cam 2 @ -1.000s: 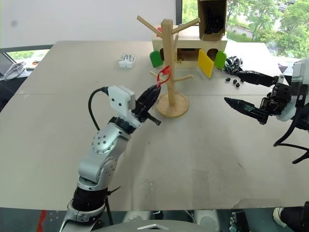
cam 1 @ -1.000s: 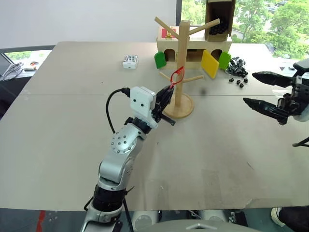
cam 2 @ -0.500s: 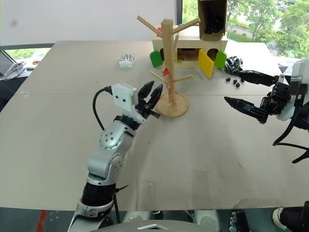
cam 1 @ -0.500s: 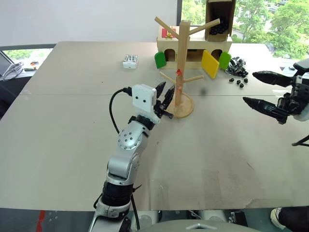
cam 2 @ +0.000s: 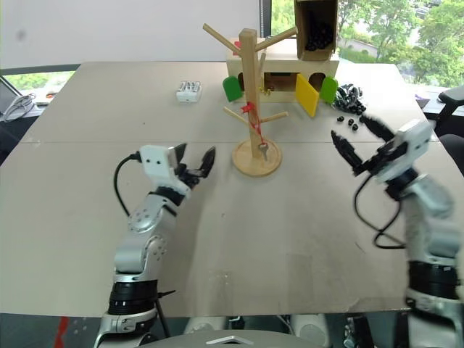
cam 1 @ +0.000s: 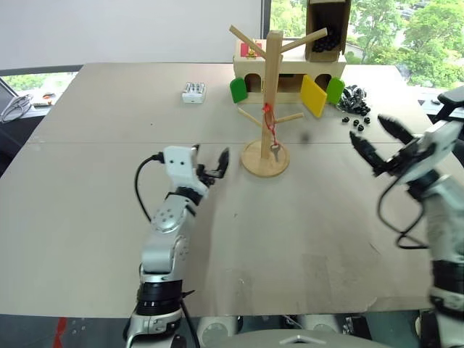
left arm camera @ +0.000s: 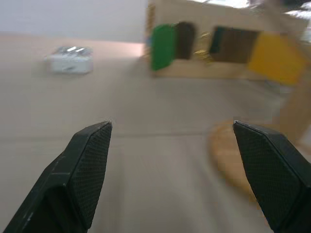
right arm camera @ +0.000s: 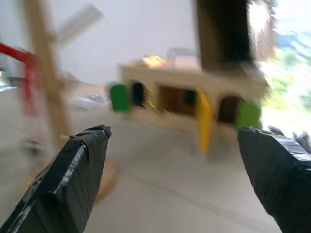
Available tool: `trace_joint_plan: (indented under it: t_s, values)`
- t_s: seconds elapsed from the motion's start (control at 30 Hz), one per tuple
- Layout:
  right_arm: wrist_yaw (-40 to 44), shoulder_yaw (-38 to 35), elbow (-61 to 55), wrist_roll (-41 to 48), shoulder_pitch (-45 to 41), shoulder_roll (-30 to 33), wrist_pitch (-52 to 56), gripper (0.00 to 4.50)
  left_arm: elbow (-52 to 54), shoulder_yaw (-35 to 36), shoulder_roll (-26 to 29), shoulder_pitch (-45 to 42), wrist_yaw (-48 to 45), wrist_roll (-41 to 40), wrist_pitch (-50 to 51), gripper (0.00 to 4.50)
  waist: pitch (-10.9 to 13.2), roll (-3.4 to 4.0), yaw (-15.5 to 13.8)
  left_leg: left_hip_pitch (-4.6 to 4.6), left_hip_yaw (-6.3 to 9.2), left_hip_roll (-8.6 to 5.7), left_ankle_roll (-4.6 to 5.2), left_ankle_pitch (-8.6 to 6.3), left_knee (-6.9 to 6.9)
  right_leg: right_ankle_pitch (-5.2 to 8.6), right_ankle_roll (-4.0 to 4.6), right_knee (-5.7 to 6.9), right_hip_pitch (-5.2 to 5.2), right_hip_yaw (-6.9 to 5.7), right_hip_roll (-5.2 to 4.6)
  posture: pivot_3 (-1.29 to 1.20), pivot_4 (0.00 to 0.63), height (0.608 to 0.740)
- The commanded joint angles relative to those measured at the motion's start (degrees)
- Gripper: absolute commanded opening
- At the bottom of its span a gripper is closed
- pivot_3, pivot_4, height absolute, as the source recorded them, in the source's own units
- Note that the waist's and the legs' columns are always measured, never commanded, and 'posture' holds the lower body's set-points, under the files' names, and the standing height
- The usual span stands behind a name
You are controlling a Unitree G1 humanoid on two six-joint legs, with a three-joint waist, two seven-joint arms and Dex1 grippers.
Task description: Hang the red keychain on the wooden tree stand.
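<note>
On a lower slanted peg of the wooden tree stand (cam 1: 272, 94), the red keychain (cam 1: 271, 128) is seen hanging, its thin red cord looped over the peg close against the pole and its small silver key dangling just above the round disc base. From how it hangs, the keychain is judged to be very light and limp: the cord would be expected to flop and swing at any touch, while the metal key is stiff and probably smooth enough to slip between hard fingers. If it had to be taken up again, the cord would best be pinched partway down the loop, below the peg and above the key, so that the loop stays open for threading; the key itself is judged a poorer place to grip. The cord is seen as a narrow bright-red line, doubled and slightly twisted, ending in a dull grey key. The left gripper (cam 1: 211, 167) is held with its black fingers spread wide and nothing between them, near the stand's base but apart from it. The right gripper (cam 1: 377, 142) is likewise spread wide and empty, well apart from the stand over the table (cam 1: 101, 217).
</note>
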State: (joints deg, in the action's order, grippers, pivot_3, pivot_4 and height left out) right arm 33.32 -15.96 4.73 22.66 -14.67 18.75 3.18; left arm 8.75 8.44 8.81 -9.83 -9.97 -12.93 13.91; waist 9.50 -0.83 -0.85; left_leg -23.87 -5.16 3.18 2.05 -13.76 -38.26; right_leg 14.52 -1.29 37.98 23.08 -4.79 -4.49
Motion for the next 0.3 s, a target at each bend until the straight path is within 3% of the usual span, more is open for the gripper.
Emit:
trace_joint_plan:
  t_s: [0.03, 0.3]
  values:
    - [-6.3, -1.2, 5.1, -5.1, -1.1, -1.6, -9.1, 4.50, -0.5, 1.7, 0.2, 1.2, 1.2, 0.9, -3.7, 4.12, 0.0, 0.04, -0.1, -0.01, -0.02, 0.00, 0.00, 0.00, 0.00, 0.00, 0.00, 0.00, 0.00, 0.00, -0.06, 0.00, 0.150, 0.740]
    - [-11.5, -1.3, 18.0, -8.1, -3.4, -3.8, -18.6, 4.50, -2.8, 3.7, -0.7, 4.1, 3.5, 2.4, -8.7, 4.12, 0.0, 0.04, 0.2, 0.04, -0.09, 0.03, 0.02, -0.01, 0.03, -0.06, -0.10, -0.01, 0.00, 0.09, -0.04, 0.00, 0.150, 0.740]
